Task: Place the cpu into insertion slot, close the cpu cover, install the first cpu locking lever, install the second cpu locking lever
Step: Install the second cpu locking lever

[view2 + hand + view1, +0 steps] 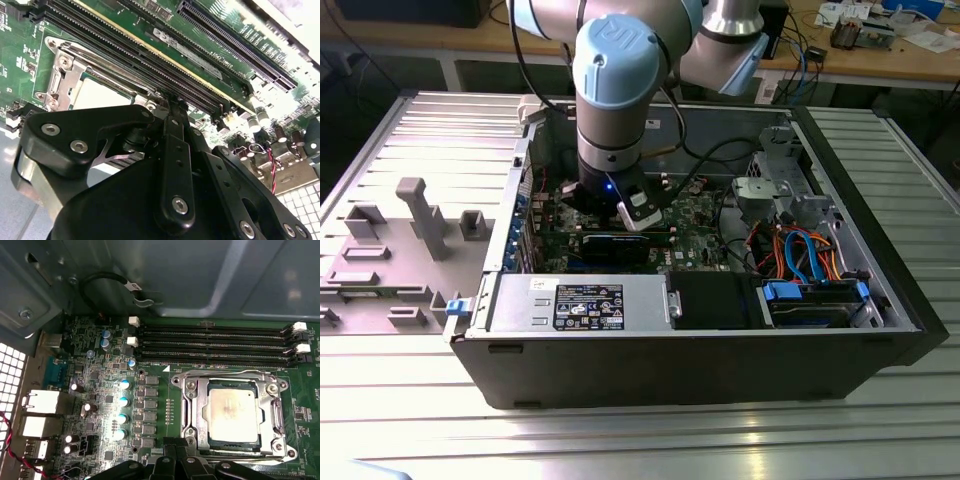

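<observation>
The table (pixel 400 120), a ribbed metal surface, carries an open computer case (pixel 700 360) lying on its side, with its long axis running between the exterior view's left and right. Near the table's edge on the exterior view's left sits a grey fixture (pixel 420 215) with upright posts. The robot arm (pixel 615 90) reaches down into the middle of the case, over the green motherboard (pixel 705 215).

In the first wrist view the motherboard (pixel 165 405) fills the floor of the case, and the long narrow memory slots (pixel 215 345) run in parallel rows just beside the insertion slot (pixel 192 390), their long axis parallel to the nearest side of the socket. The cpu cover (pixel 272 410) lies flat over the socket, its silvery frame ringing the square window. The cpu (pixel 235 412) sits flat inside that window with its dull silver top facing up and its edges square to the socket's rim. A thin wire lever (pixel 220 372) lies along the socket side nearest the memory slots.

In the second wrist view the same socket rim (pixel 62 75) and the pale top of the cpu (pixel 100 92) show just beyond the tool (pixel 172 107), whose black linkage arms come together at a narrow tip close beside the socket's corner and the memory slots (pixel 150 50). The tool's jaws are pressed together, and nothing can be seen held in them.
</observation>
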